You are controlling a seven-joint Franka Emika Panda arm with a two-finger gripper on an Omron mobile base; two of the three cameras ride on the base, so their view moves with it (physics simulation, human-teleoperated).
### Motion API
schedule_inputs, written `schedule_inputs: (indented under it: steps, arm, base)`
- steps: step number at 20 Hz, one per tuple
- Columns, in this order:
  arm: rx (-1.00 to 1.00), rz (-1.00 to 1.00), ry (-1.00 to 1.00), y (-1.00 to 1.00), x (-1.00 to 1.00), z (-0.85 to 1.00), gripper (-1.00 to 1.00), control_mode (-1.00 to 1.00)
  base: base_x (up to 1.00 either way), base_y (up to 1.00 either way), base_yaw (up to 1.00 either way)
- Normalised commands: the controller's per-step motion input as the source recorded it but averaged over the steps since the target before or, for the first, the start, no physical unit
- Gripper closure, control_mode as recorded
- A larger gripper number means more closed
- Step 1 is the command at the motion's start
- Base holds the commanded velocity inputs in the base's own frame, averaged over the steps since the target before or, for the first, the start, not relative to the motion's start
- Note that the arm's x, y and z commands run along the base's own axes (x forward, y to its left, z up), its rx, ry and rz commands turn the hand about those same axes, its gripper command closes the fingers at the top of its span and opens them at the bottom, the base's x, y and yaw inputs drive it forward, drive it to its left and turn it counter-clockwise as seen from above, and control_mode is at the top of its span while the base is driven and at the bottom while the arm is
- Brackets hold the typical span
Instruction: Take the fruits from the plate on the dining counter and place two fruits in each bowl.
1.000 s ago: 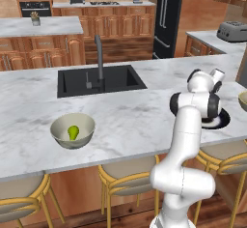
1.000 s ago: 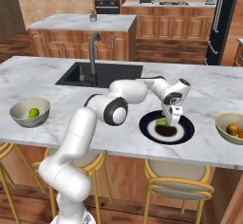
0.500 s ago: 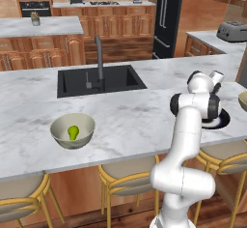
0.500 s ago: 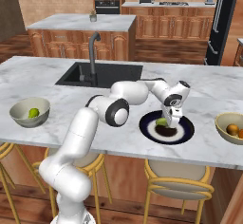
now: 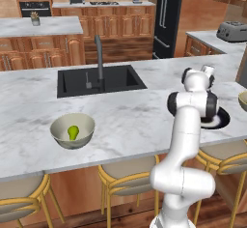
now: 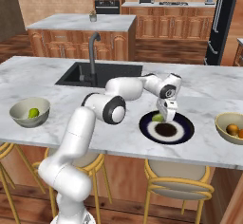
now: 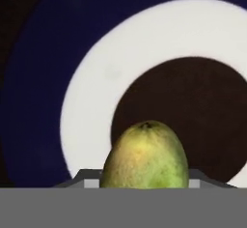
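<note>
Where glossy plate (image 6: pixel 186 132) curves round, gripper (image 6: pixel 163 118) clamped on smooth oblong fruit (image 7: pixel 145 157).

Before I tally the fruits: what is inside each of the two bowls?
The left bowl holds one green pear. The right bowl shows a round orange and part of another orange-brown fruit at the frame's edge; its rim hides the bottom.

Yellow-green oblong fruit (image 7: pixel 146 155) held above the dark plate (image 6: pixel 182 134); 2 cream bowls (image 5: pixel 72 130) hold fruit.
</note>
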Motion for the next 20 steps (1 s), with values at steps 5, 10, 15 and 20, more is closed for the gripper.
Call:
schedule_inputs:
  steps: [5, 10, 15, 20]
  arm:
    - [-0.13, 0.15, 0.03, 0.68, -0.29, 0.50, 1.00, -1.00]
    - [0.00, 0.16, 0.01, 0.77, -0.27, 0.56, 1.00, -1.00]
    - [0.00, 0.18, 0.00, 0.91, -0.29, 0.45, 1.00, -1.00]
    - [-0.02, 0.23, 0.00, 0.98, -0.33, 0.36, 1.00, -1.00]
  base:
    - [0.00, 0.00, 0.00]
    - [0.00, 0.00, 0.00]
    - [0.00, 0.00, 0.00]
    - [0.00, 0.00, 0.00]
